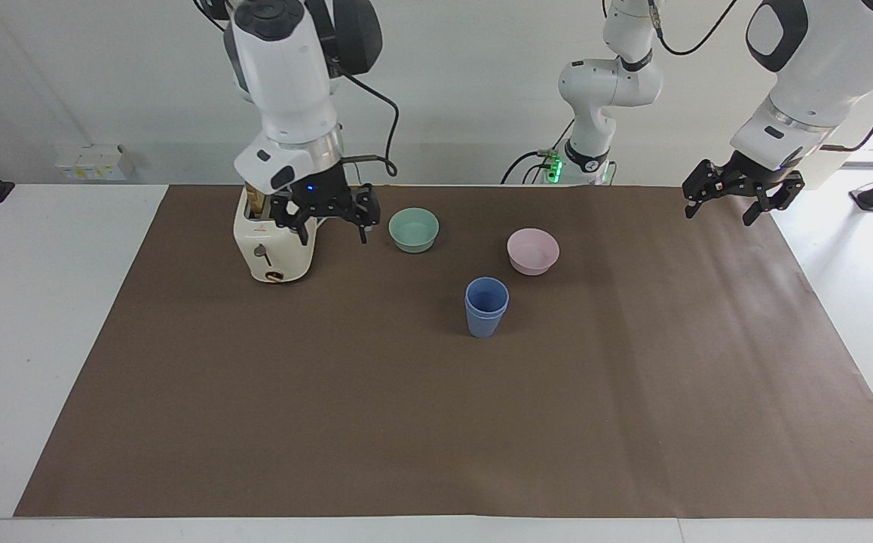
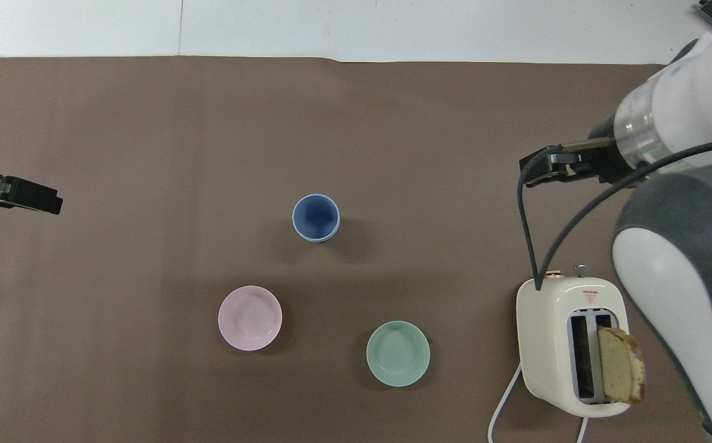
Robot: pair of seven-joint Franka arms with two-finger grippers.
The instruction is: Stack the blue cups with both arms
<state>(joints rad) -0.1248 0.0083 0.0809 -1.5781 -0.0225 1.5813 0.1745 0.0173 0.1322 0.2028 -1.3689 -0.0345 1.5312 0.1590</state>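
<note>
The two blue cups (image 1: 486,305) stand nested one in the other, upright on the brown mat (image 1: 436,422) near its middle, and no gripper touches the blue cups (image 2: 316,217). My right gripper (image 1: 332,228) hangs open and empty in the air beside the toaster, well away from the stack toward the right arm's end; the overhead view shows the right gripper (image 2: 533,172) over bare mat. My left gripper (image 1: 720,213) waits open and empty above the mat's edge at the left arm's end, and the left gripper (image 2: 41,200) shows at the overhead view's edge.
A cream toaster (image 1: 274,237) with a slice of bread (image 2: 620,369) in one slot stands toward the right arm's end. A mint-green bowl (image 1: 414,229) and a pink bowl (image 1: 532,251) sit nearer to the robots than the stack.
</note>
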